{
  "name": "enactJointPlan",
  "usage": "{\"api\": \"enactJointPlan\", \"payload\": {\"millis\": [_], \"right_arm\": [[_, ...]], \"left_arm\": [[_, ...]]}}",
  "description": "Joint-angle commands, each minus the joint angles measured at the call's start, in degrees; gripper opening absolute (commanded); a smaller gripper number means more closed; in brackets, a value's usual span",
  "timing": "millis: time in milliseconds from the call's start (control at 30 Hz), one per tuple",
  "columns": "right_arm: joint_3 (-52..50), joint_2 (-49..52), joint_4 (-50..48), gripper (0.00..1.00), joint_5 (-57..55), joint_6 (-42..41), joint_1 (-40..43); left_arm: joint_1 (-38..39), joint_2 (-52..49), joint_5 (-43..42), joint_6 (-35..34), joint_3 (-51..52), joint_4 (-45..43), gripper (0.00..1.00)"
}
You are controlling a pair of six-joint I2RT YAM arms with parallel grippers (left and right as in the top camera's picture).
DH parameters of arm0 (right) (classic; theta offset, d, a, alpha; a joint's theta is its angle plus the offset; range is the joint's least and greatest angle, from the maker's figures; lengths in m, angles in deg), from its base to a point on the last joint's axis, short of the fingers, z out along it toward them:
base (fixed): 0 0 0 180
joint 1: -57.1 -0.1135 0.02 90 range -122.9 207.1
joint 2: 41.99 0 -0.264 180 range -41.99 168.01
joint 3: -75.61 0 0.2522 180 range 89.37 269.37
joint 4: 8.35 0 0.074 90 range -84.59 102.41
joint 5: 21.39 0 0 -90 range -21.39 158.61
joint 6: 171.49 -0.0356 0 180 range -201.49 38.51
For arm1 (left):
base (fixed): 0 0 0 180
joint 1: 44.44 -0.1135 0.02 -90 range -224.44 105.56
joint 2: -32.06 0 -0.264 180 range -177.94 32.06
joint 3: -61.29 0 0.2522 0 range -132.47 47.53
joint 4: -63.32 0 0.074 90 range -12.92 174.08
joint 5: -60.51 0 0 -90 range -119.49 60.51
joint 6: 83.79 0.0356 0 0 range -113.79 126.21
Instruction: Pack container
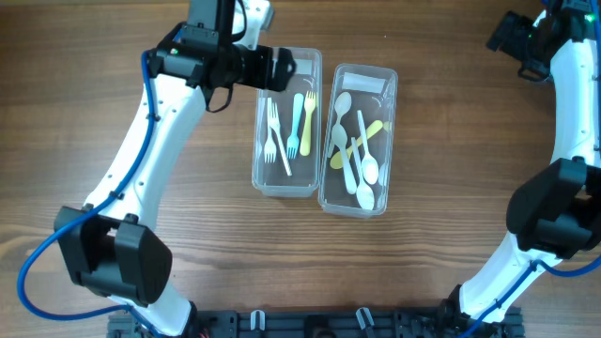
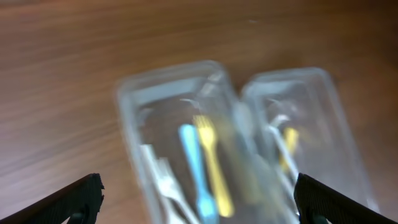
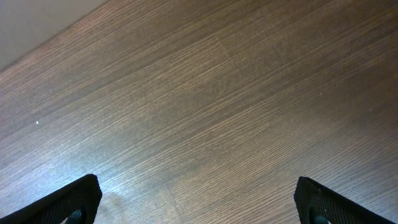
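Two touching: fork container [image 1: 302,180], spoon container [image 1: 368,83]; left pincer [image 2: 199,193] spread above.

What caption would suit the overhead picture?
Open left gripper hovers above the fork container, beside the spoon container.

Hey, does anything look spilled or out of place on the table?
Nothing spilled: the forks lie inside the left container and the spoons inside the right container. Only a yellow spoon lies slanted across the other spoons, a little untidy.
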Motion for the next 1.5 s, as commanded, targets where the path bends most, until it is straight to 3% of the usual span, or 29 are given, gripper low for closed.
{"api": "enactJointPlan", "payload": {"millis": [0, 167, 400, 567, 733, 1067, 1233, 1467], "right_arm": [[-0.17, 0.55, -0.15, 1.00, -0.98, -1.01, -0.31], [-0.17, 0.55, -0.15, 1.00, -0.96, -1.01, -0.31], [-0.17, 0.55, -0.15, 1.00, -0.98, -1.01, -0.31], [-0.17, 0.55, -0.15, 1.00, -0.98, -1.01, -0.31], [-0.17, 0.55, -0.15, 1.00, -0.98, -1.01, -0.31], [-0.17, 0.55, -0.15, 1.00, -0.96, -1.01, -0.31], [-0.17, 0.55, -0.15, 1.00, -0.98, -1.03, -0.31], [-0.17, 0.55, -0.15, 1.00, -0.98, -1.01, -0.31]], "left_arm": [[-3.52, 0.04, 14.19, 0.04, -0.39, 0.50, 1.00], [-6.14, 3.89, 14.67, 0.02, -0.39, 7.87, 1.00], [-6.38, 18.08, 14.67, -0.07, -0.37, 17.68, 1.00], [-6.36, 25.55, 14.43, -6.78, -0.37, 22.25, 1.00], [-6.36, 29.16, 14.49, -11.76, -0.37, 22.43, 1.00], [-6.36, 29.07, 12.92, -11.98, -0.37, 25.38, 1.00], [-6.36, 29.11, 7.50, -12.02, -0.37, 25.42, 1.00], [-6.36, 29.14, 12.63, -12.94, 0.63, 20.41, 1.00]]}}
